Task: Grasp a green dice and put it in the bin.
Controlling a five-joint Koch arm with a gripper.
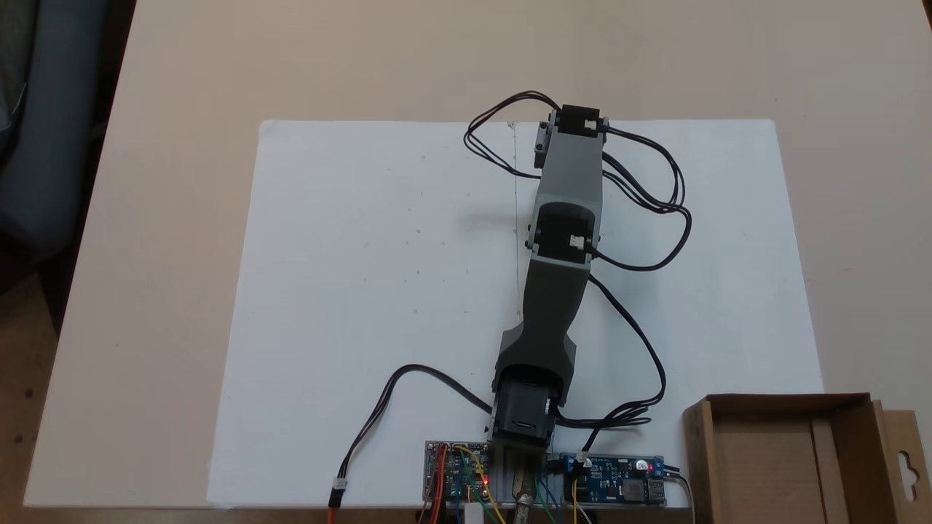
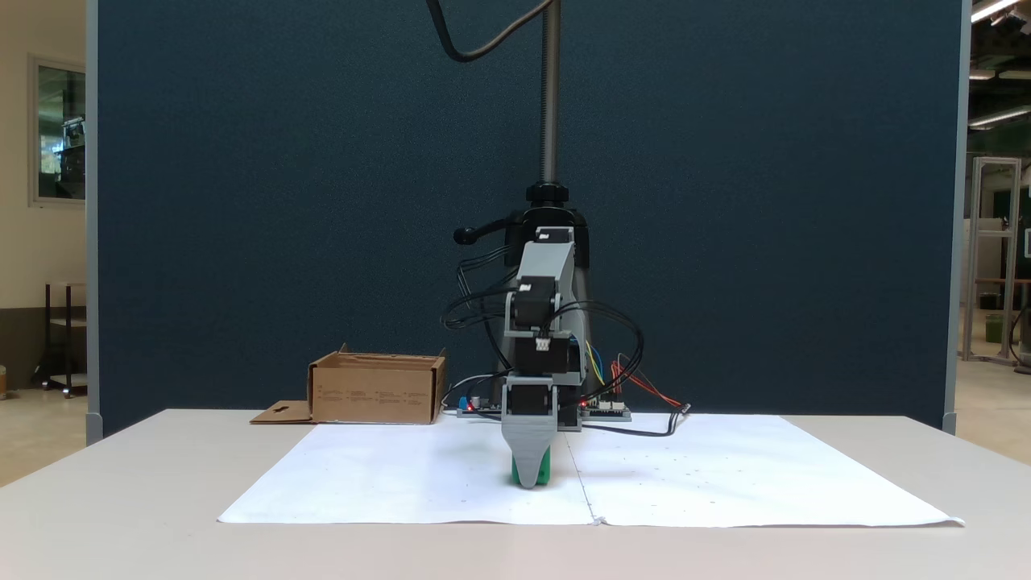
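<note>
The green dice (image 2: 544, 471) sits on the white paper sheet (image 2: 403, 475) near the sheet's centre seam, low at the tip of the arm. In the front-facing fixed view only slivers of green show on either side of, and just below, the grey pincer (image 2: 529, 475), whose near finger covers most of the cube. In the fixed view from above, the arm (image 1: 564, 240) reaches out over the sheet (image 1: 364, 291) and hides both the dice and the fingertips beneath it.

Pincer state: cannot tell. The two jaws line up one behind the other toward the front camera, so no gap is readable. It is down at the dice, but whether it is gripping it cannot be told.

The arm's steep, nose-down pose fits a top approach to a small cube resting on a flat surface (image 2: 161, 499).

The bin (image 1: 783, 455), an open brown cardboard box with its slotted flap (image 1: 906, 466) laid out sideways, stands beside the arm's base and the circuit boards (image 1: 619, 484), well apart from the dice. Its interior appears bare.

Judgement: grasp phase; lift and carry back toward the base remain.
</note>
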